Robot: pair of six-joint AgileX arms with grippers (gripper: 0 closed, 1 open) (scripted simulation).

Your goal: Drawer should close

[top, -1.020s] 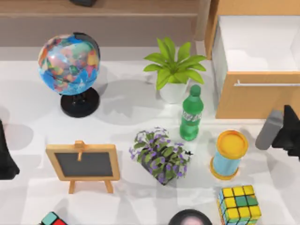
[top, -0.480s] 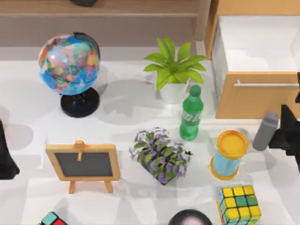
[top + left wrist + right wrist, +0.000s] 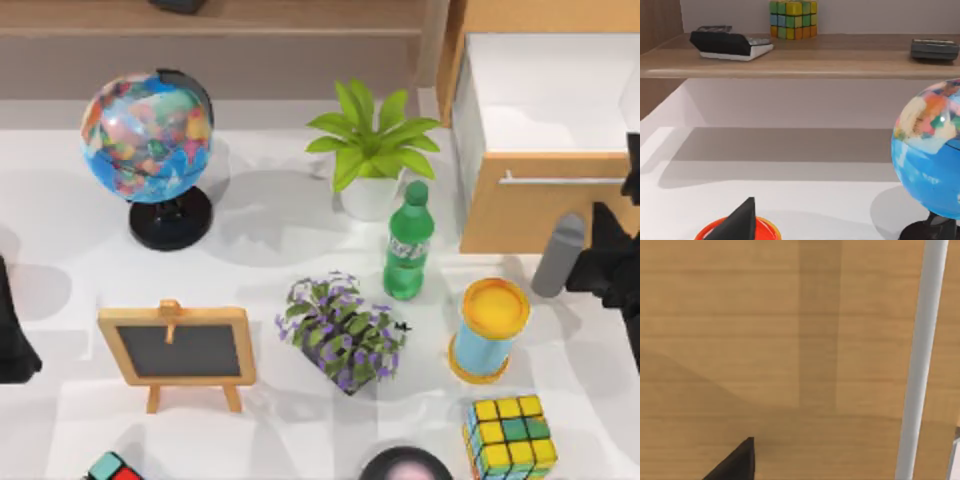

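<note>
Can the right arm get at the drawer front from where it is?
Probably yes: the right gripper sits just before the open drawer front, nothing between; the blue cup stands aside.

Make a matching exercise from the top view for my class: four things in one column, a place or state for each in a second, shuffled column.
Things:
1. drawer
2. globe
3. green bottle
4. right gripper

Descriptions:
a. far left of the table
b. pulled open, white inside showing
c. close in front of the wooden drawer front
d. upright beside the white-potted plant

Pairs: 1-b, 2-a, 3-d, 4-c
</note>
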